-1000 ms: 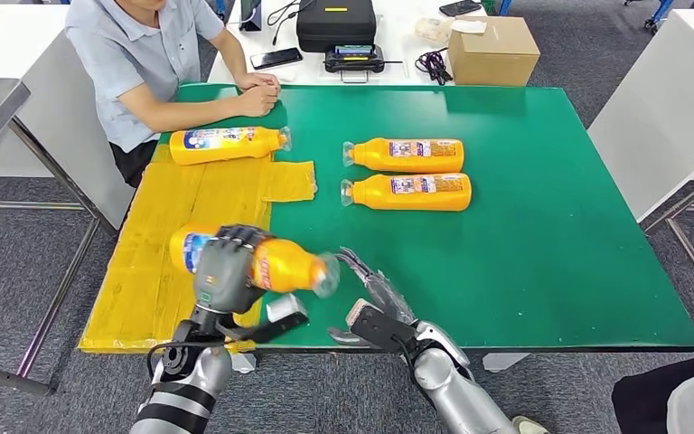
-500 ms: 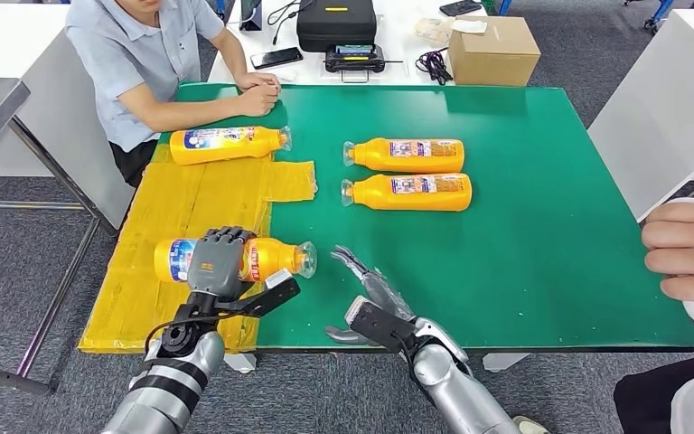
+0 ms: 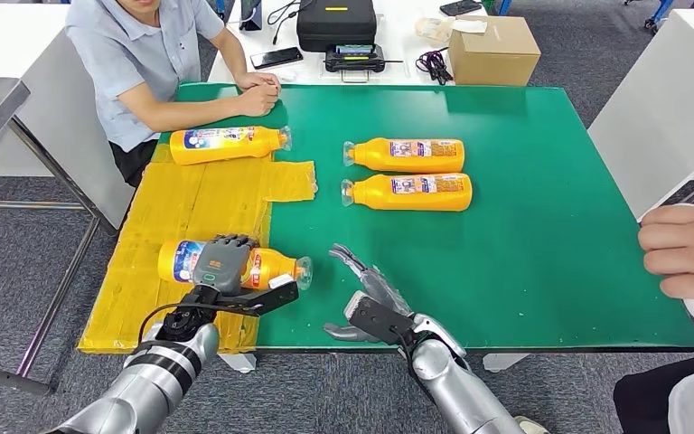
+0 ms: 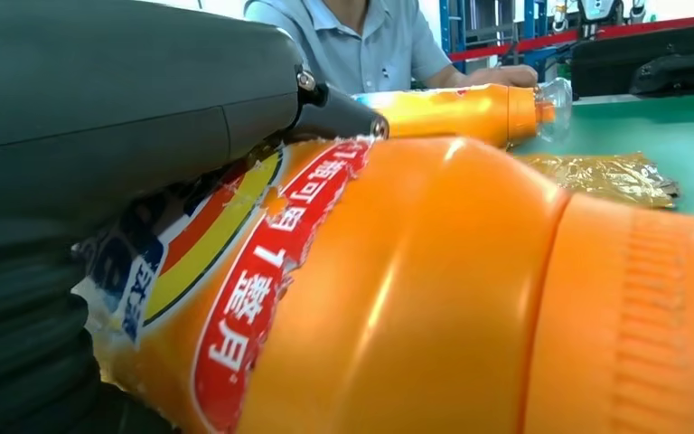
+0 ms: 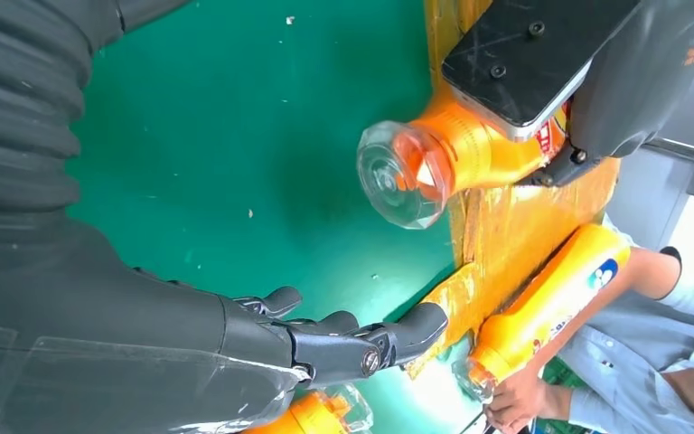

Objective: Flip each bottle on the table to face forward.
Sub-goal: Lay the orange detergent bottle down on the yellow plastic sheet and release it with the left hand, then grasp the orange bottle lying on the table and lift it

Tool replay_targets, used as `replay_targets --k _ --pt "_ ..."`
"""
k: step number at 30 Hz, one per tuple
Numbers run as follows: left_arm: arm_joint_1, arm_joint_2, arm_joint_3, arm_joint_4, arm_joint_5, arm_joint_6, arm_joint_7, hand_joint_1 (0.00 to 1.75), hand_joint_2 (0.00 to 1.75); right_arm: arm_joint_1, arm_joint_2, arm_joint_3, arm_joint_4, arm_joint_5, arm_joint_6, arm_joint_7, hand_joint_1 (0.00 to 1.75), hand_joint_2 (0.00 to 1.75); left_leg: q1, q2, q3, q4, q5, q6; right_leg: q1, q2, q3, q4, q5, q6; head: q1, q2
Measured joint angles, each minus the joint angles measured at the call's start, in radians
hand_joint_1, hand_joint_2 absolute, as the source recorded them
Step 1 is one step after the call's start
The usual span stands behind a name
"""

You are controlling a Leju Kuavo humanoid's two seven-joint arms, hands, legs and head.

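Four orange bottles lie on their sides on the green table (image 3: 542,235), each with a clear cap and a printed label on its side. The nearest bottle (image 3: 235,264) lies on the yellow sheet (image 3: 190,203) at the table's near left, its cap pointing right at the sheet's edge; its label shows blue, white, yellow and red with printed characters, plain in the left wrist view. The left hand (image 3: 218,263) grips this bottle around its middle from above, fingers curled over the label. A second bottle (image 3: 226,143) lies at the far end of the yellow sheet, cap to the right, just beside the folded hands of a seated person (image 3: 145,63). Two more bottles lie side by side on the green surface near the middle, one farther (image 3: 407,155) and one nearer (image 3: 409,192), both with caps to the left. The right hand (image 3: 366,294) hovers over the table's near edge, holding nothing, fingers spread and stretched toward the gripped bottle's cap but apart from it. Another person's hand (image 3: 687,253) rests on a white object at the right edge.
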Motion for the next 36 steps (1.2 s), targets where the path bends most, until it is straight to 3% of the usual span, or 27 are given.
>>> replay_targets --k 8,20,36 --pt "-0.034 0.002 -0.022 0.035 0.001 -0.086 0.016 0.00 1.75 0.000 0.000 0.000 0.003 0.000 -0.004 0.000 0.00 1.75 0.000 0.000 0.002 0.000 0.000 0.000 0.000 0.000 0.002 0.000 0.000 0.000 0.000 0.000" --pt "-0.072 0.002 -0.024 0.058 0.061 -0.230 -0.024 0.00 1.75 -0.002 0.000 0.000 0.004 0.010 -0.007 0.000 0.00 1.75 0.000 0.000 0.006 0.000 0.000 0.000 0.000 0.000 0.006 0.000 0.000 0.000 0.000 0.000" --pt "-0.043 -0.005 -0.092 0.023 0.076 -0.193 -0.061 0.00 1.75 0.006 -0.002 -0.007 0.004 0.035 -0.019 0.000 0.00 1.75 0.000 0.000 0.007 0.000 0.000 0.000 0.000 0.000 0.006 0.000 0.000 0.000 0.000 0.000"
